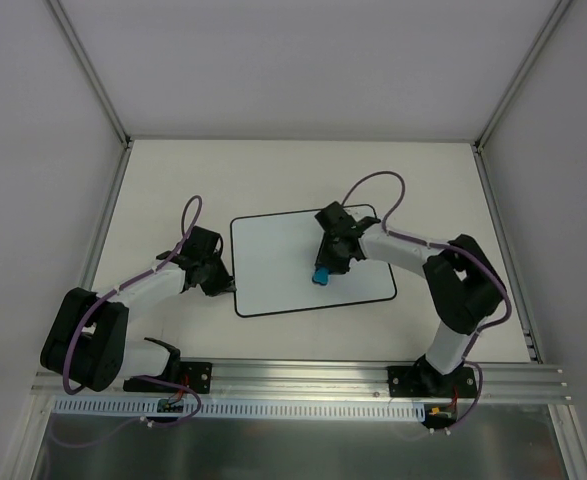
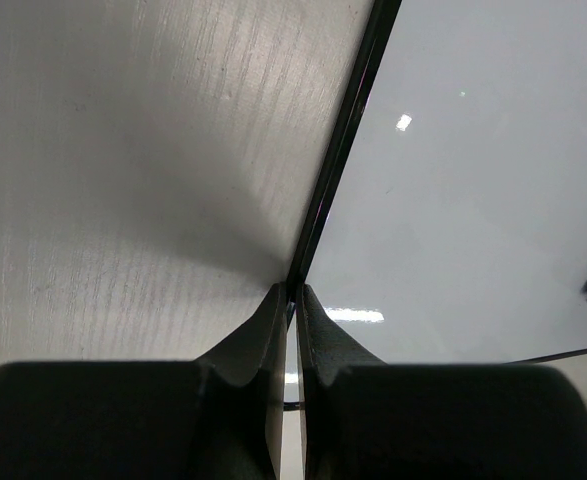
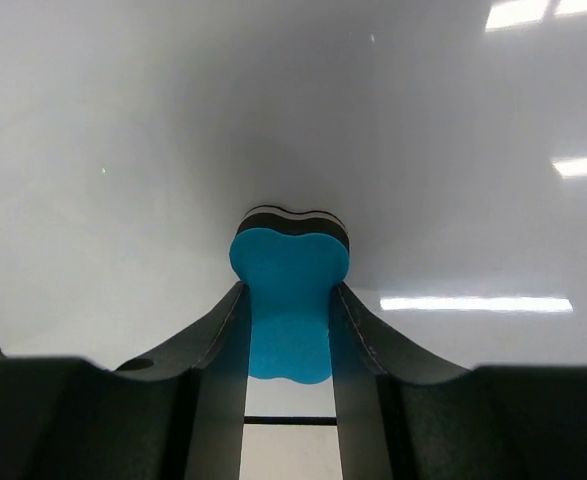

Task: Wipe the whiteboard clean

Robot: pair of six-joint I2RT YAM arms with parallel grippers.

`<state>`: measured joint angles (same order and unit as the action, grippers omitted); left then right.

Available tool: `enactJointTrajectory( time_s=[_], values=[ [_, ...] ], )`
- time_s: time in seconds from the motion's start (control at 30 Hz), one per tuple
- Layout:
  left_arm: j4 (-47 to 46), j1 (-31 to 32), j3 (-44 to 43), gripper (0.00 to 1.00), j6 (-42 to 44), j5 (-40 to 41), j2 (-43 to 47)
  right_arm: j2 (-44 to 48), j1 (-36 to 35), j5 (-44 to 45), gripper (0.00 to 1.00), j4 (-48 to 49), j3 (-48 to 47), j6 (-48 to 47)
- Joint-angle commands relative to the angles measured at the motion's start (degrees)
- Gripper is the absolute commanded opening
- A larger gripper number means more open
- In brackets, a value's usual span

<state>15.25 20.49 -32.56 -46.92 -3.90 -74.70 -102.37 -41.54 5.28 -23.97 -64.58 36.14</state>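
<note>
Two arms are reaching out from the near edge of the table (image 1: 173, 180). The left gripper (image 2: 291, 296), its fingers pressed almost together with only a sliver between them, is resting its tips on the black left border of the one whiteboard (image 1: 273, 262). The whiteboard is lying flat mid-table, its surface showing plain white, and a little farther in the right gripper (image 3: 288, 300) is clamping the single blue eraser (image 3: 289, 262) and pressing it against the board.

No legible text anywhere.
</note>
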Motion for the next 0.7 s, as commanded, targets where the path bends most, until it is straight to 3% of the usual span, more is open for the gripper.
enactJointTrajectory(
  time_s=[0.0,0.17,0.37,0.67],
  values=[
    [4.35,-0.8,0.74,0.0,1.04,3.55,-0.45,5.48,6.98,3.77,0.0,-6.09,8.47,-0.8],
    [4.44,-0.8,0.65,0.0,1.04,3.55,-0.45,14.11,17.36,7.9,0.0,-6.0,13.51,-4.49],
    [4.44,-0.8,0.3,0.0,1.39,3.55,-0.36,22.02,26.84,12.38,0.0,-5.92,10.18,-13.63],
    [4.44,-0.8,-0.75,0.0,2.36,3.55,-0.45,14.23,48.99,9.75,0.01,-5.65,0.25,-20.32]
  ],
)
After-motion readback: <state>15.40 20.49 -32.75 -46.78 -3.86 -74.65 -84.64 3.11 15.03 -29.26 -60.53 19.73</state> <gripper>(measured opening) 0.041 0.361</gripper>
